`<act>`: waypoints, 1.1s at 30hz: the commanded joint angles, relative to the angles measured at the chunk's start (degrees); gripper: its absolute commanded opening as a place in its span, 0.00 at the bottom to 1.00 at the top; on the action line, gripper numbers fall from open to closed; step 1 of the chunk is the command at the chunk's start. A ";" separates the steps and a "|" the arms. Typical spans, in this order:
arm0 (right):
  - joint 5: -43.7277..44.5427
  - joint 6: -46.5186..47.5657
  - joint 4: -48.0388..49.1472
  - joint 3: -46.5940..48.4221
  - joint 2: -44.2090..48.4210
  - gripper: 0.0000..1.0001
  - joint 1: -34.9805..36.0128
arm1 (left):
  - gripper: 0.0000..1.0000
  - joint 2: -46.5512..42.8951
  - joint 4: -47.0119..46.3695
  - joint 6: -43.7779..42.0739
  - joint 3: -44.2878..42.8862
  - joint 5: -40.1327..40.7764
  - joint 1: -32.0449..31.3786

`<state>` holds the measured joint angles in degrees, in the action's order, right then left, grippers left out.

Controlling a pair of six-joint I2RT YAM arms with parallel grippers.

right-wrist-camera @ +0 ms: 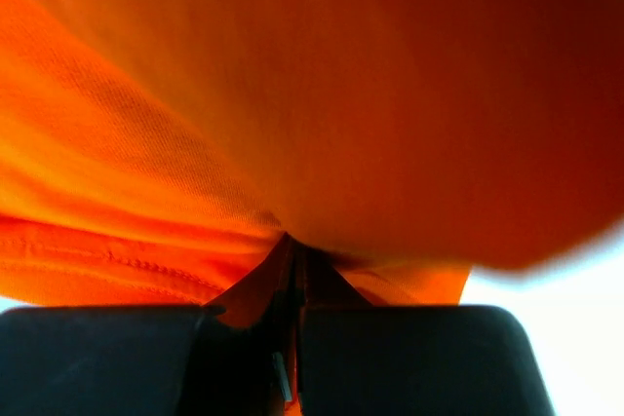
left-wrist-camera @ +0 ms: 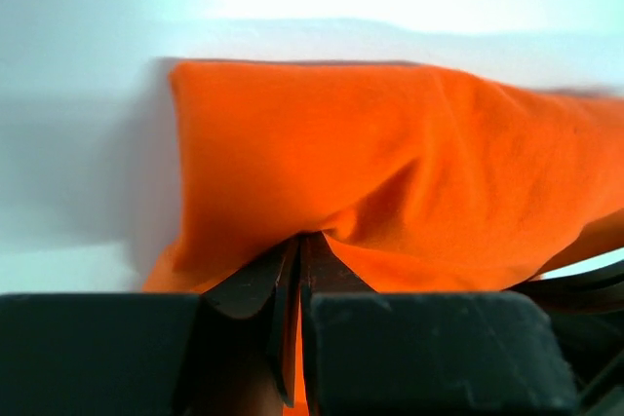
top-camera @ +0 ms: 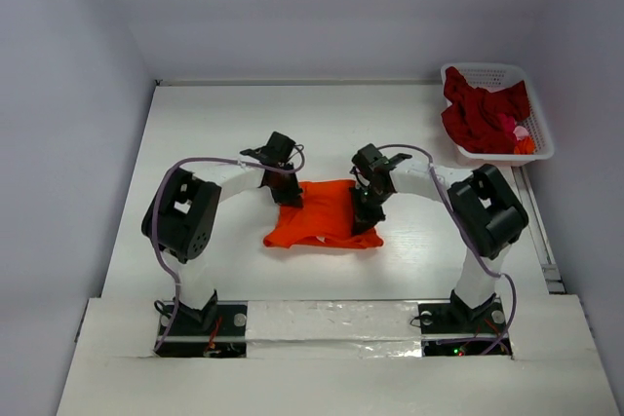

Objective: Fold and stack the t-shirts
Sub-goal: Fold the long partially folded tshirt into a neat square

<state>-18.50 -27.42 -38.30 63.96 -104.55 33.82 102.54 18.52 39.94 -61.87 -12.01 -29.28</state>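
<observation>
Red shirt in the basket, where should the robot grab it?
Probably its crumpled top, coming from straight above. The red shirt lies heaped in the basket, whose walls block the sides, and its raised folds give something to pinch.

No text, label, brand, number or sign can be read in any view; the orange t-shirt [top-camera: 327, 213] shows only plain cloth.
</observation>
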 commanded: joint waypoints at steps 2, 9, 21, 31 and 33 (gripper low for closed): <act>0.84 -0.53 3.76 0.02 -4.95 0.00 0.45 | 0.00 2.39 -1.12 -1.53 -1.06 1.02 4.57; -0.22 -0.53 2.27 8.00 -10.22 0.00 -2.00 | 0.00 5.21 0.81 -4.35 -8.26 0.94 7.13; -0.31 1.58 -2.56 23.04 -18.76 0.00 -11.49 | 0.00 9.08 2.48 -5.14 -16.44 -1.09 8.89; 1.63 2.55 -3.09 23.84 -16.48 0.00 -11.50 | 0.00 11.01 3.97 -5.84 -21.36 -2.05 9.94; 1.63 2.46 -3.35 23.58 -14.64 0.00 -11.50 | 0.00 10.49 5.11 -5.93 -22.85 -2.14 9.94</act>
<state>-23.42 -27.16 -41.34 87.22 -121.14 22.26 113.78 21.52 35.14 -81.12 -13.52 -19.75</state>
